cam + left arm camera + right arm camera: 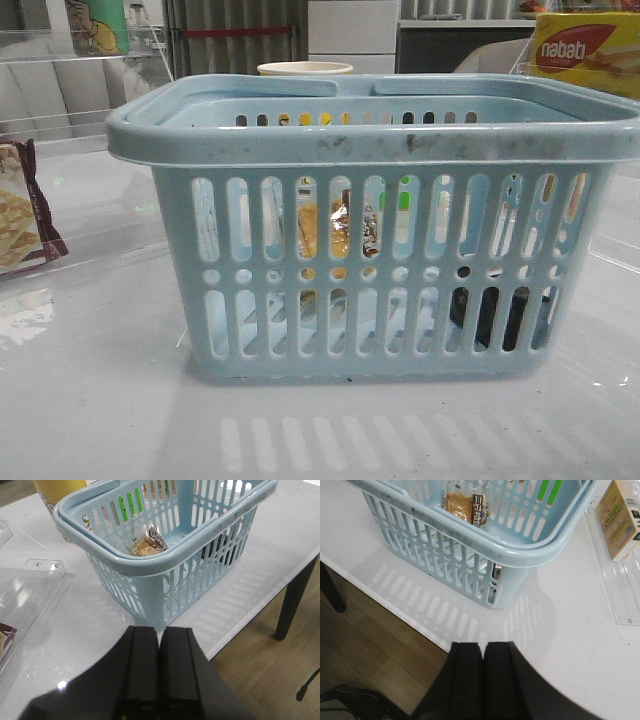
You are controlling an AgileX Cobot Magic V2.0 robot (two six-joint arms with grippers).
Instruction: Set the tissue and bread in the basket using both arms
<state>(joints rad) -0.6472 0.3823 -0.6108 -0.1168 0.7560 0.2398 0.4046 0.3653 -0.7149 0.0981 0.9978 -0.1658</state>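
Jaws on your left gripper (159, 672) and right gripper (483, 677) are pressed together, holding nothing. Bread (338, 232) lies inside the basket (370, 135), left of middle; tissue (497, 316) sits on its floor at the right end. Maroon-edged snack packet (22, 210) far left.

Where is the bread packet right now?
The bread lies inside the light blue basket, seen through its front slots left of centre in the front view; the dark tissue sits low at its right.
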